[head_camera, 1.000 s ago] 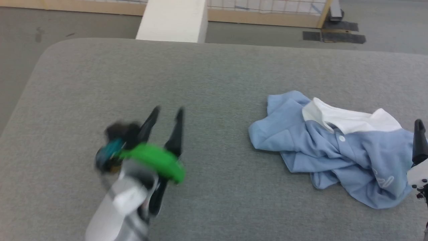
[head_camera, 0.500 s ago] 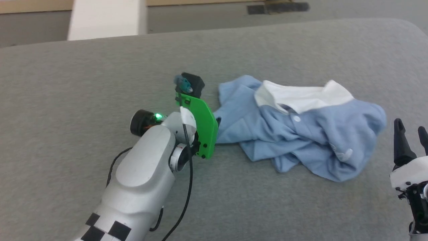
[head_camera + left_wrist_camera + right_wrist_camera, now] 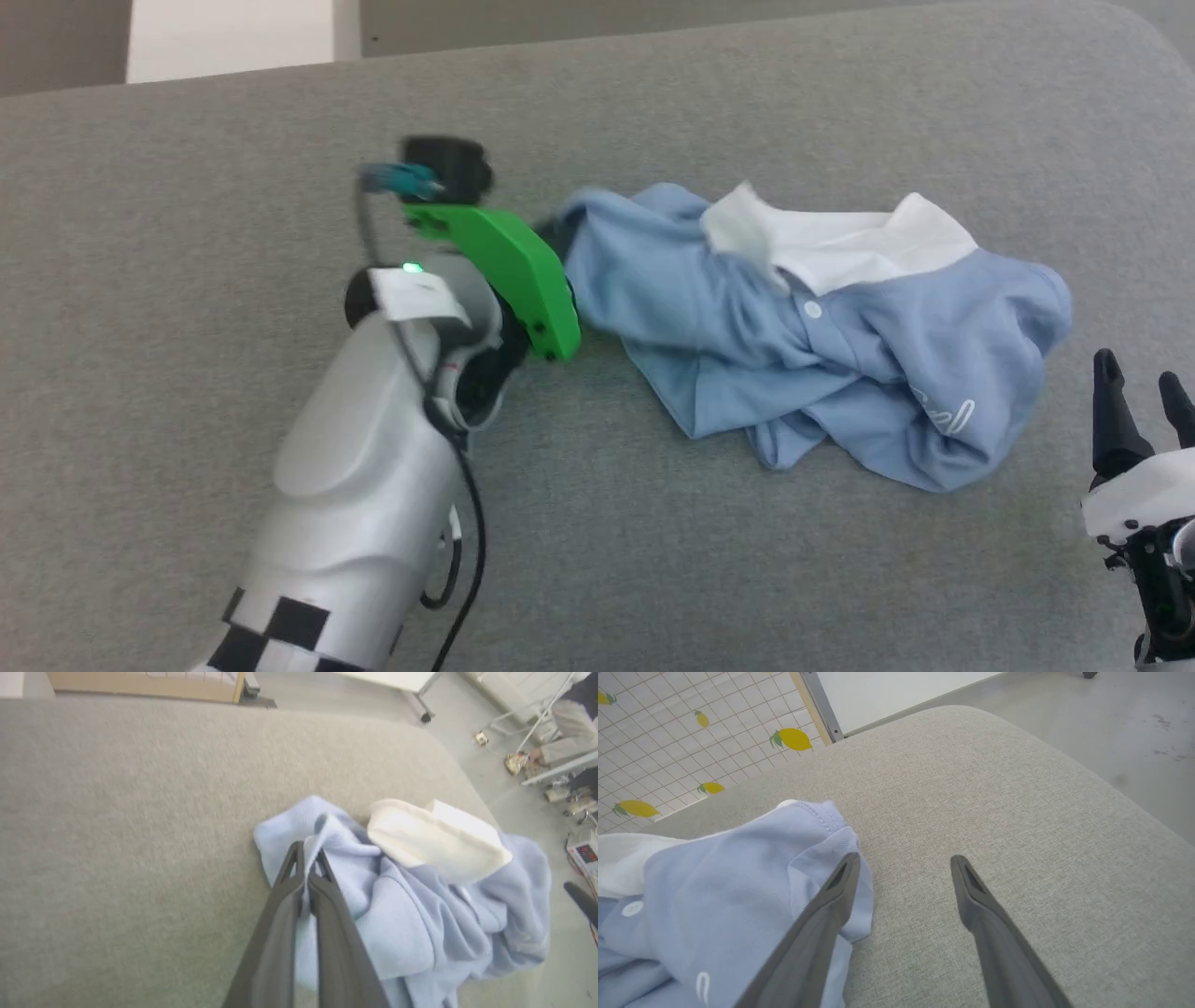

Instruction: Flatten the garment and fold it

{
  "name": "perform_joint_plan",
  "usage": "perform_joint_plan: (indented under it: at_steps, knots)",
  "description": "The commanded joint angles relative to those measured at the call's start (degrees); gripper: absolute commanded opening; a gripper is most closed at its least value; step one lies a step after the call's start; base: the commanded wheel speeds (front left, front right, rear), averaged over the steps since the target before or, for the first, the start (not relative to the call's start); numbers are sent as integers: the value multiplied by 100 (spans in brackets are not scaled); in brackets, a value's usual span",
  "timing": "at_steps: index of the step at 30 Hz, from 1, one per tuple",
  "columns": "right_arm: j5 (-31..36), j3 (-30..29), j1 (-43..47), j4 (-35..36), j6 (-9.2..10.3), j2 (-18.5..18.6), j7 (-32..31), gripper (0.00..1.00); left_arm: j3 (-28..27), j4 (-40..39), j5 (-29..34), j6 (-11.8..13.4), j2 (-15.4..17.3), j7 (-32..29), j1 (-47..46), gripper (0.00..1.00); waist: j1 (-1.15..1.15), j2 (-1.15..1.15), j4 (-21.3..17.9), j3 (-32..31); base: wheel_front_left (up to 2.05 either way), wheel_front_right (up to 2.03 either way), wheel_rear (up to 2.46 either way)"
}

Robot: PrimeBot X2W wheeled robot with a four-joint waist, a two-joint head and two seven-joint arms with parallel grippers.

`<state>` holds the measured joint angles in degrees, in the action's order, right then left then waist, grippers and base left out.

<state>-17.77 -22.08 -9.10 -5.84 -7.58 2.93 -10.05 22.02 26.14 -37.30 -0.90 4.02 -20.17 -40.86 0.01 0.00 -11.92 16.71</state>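
Item: light blue polo shirt [image 3: 840, 373], short-sleeved, crumpled in a heap and not yet flattened.
Location: right of centre on the grey fabric-covered surface [image 3: 233, 168], lying between the two grippers.
Marks: white collar [image 3: 840, 247] uppermost on the far side; white button [image 3: 813, 309] just below it; white cursive logo [image 3: 945, 411] on a fold toward the near right.
Handling: judged light, soft and limp. It will drape and drag rather than slide as one piece. It has no fragile parts, and the knit should hold well between fingers.
Holds: best taken at the outer edges, a sleeve hem or shoulder seam for each gripper, then drawn apart to spread it.
Left gripper [image 3: 308, 851]: fingers pressed together at the shirt's left edge. The view is blurred, but a fold of cloth appears pinched between them.
Right gripper [image 3: 903, 861]: fingers spread and holding nothing, just beside the shirt's right edge. One finger overlaps a stitched hem in the right wrist view; contact uncertain.
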Motion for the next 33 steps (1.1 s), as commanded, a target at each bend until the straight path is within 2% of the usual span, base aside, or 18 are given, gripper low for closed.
perform_joint_plan:
  at_steps: [1,5,9,12,14,17,18,20,22,27,29,33]
  knots:
    - [47,12,80,-3,9,-5,24,100,-186,-188,-109,71,13,225,-1,0,-1,0,512,-411,0,0,0]
    - [86,68,121,13,9,-5,-35,100,-687,-700,-219,427,271,595,478,0,-1,0,888,-637,0,0,0]
    - [90,122,175,47,9,-5,-77,100,-1209,-1044,-290,951,661,710,1417,0,-1,0,1173,-759,0,0,0]
    - [94,100,216,73,9,-5,-90,100,-1570,-1241,-359,1351,833,782,2284,0,-1,0,1323,-804,0,0,0]
    - [104,68,246,93,9,-5,-98,100,-1720,-1340,-487,1511,797,767,2795,0,-1,0,1391,-808,0,0,0]
    - [115,74,293,89,9,-5,-124,100,-1781,-1282,-632,1606,733,665,3325,0,-1,0,1451,-816,0,0,0]
    - [115,76,306,81,9,-5,-127,100,-1801,-1293,-687,1590,690,681,3391,27,-1,0,1467,-826,0,0,0]
    - [113,93,345,67,9,-5,-143,100,-1849,-1418,-764,1471,611,855,3420,100,-1,0,1506,-866,0,0,0]
    - [133,127,369,95,9,-5,-161,100,-1881,-1633,-680,1305,625,1219,3356,100,-1,0,1537,-905,0,0,0]
    - [311,365,252,339,9,-3,-470,100,-1694,-2171,233,956,930,2578,3294,100,-1,0,1541,-934,0,0,0]
    - [466,626,72,468,9,106,-771,100,-1588,-2263,528,911,966,2993,3337,100,-1,0,1538,-860,0,0,0]
    - [590,1382,-588,428,9,526,-1643,100,-1429,-2326,802,925,854,3301,3412,100,-1,0,1563,-641,0,0,0]
